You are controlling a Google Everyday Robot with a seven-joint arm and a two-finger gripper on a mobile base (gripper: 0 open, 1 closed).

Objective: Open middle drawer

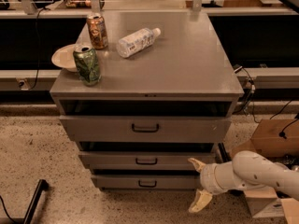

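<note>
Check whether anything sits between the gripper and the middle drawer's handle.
Nothing visible does. The gripper, jaws open, is just right of the middle drawer; the front between it and the handle is bare.

The middle drawer (147, 161) is sitting second from the top. It is grey metal, low and wide, with a small dark bar handle in the middle of its front. It is looking pushed in. The hand (198, 185) is hanging by its right end, fingers spread wide.
</note>
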